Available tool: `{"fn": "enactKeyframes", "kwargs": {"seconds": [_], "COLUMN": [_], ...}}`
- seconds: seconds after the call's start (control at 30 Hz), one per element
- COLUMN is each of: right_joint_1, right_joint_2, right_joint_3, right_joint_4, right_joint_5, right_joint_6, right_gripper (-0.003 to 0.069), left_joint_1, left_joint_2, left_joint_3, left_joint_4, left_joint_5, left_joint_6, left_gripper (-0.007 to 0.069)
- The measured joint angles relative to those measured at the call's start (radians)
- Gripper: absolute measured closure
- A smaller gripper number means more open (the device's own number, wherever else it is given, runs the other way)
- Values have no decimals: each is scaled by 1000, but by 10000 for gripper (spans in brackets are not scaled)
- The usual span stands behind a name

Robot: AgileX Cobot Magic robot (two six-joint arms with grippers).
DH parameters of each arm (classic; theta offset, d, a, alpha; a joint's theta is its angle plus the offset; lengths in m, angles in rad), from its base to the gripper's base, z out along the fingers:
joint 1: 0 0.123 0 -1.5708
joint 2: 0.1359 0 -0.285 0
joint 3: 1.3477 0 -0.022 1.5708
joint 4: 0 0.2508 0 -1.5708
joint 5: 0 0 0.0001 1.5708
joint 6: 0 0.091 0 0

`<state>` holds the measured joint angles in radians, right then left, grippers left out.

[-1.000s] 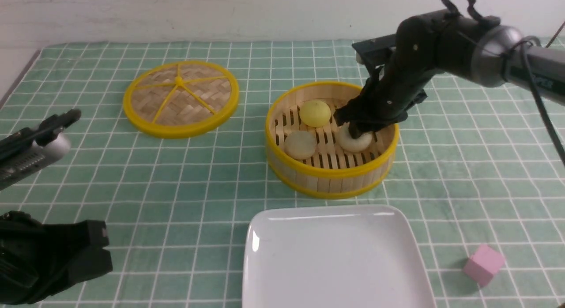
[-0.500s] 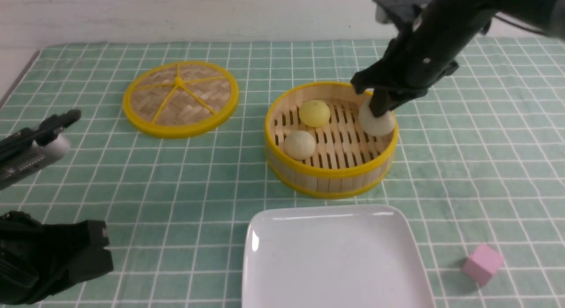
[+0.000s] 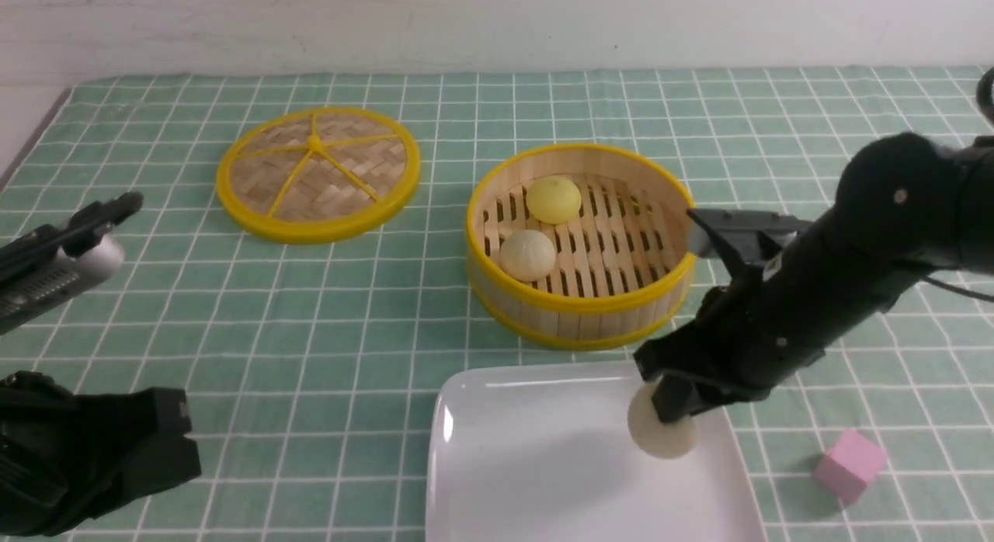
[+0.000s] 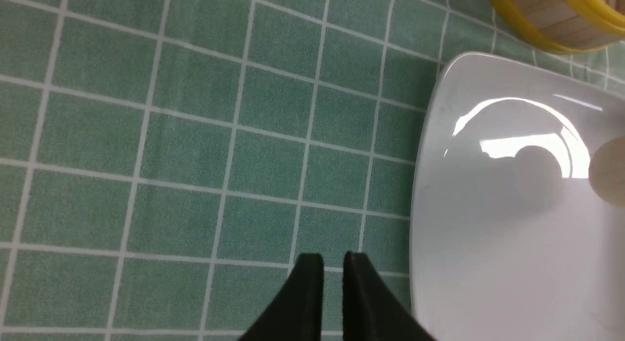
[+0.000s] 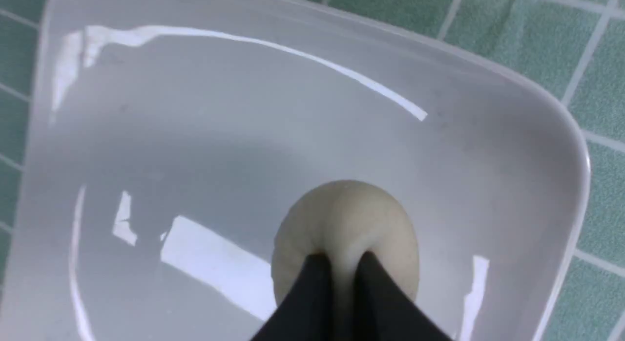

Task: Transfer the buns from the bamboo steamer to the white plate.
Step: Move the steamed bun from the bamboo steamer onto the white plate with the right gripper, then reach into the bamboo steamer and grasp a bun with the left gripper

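Green cloth (image 3: 311, 332) bears white grid — white plate (image 3: 528, 464), cream bun (image 3: 660, 439), yellow-rimmed steamer (image 3: 578, 303).

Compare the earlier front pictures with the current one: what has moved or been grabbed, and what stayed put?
The right gripper closed on a cream bun in the steamer, lifted it out and carried it toward the robot; it now holds it at the white plate. The yellow bun, second cream bun, lid, pink cube and left gripper stayed put.
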<state>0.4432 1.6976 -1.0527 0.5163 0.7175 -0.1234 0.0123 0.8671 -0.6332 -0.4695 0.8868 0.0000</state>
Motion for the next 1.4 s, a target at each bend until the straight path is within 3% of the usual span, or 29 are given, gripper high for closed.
{"fn": "enactKeyframes", "kwargs": {"seconds": [0.17,0.3,0.4,0.57,0.67,0.83,1.1,1.27,1.4], "right_joint_1": [-7,-41,-62,-132,-159,-179,-179,-179,-179], "right_joint_2": [19,-34,-95,-365,-506,-756,-1038,-1058,-1058], "right_joint_3": [-11,-88,-124,-109,-36,146,371,409,413], "right_joint_4": [-8,-72,-128,-274,-323,-381,-423,-424,-424], "right_joint_5": [6,127,212,401,428,416,317,305,287], "right_joint_6": [-4,-13,-17,-9,12,19,20,20,20], "right_gripper": [302,216,254,597,670,672,670,667,665], "left_joint_1": [0,0,0,0,-1,-82,-389,-485,-524], "left_joint_2": [0,1,2,8,40,178,493,724,932], "left_joint_3": [0,0,0,-9,-40,-137,-403,-631,-866], "left_joint_4": [0,0,0,-32,-83,-163,-115,11,166], "left_joint_5": [-3,-3,-9,-103,-90,-43,-124,-100,-24], "left_joint_6": [0,0,0,44,94,170,170,58,-145], "left_gripper": [525,518,517,534,578,623,623,603,519]}}
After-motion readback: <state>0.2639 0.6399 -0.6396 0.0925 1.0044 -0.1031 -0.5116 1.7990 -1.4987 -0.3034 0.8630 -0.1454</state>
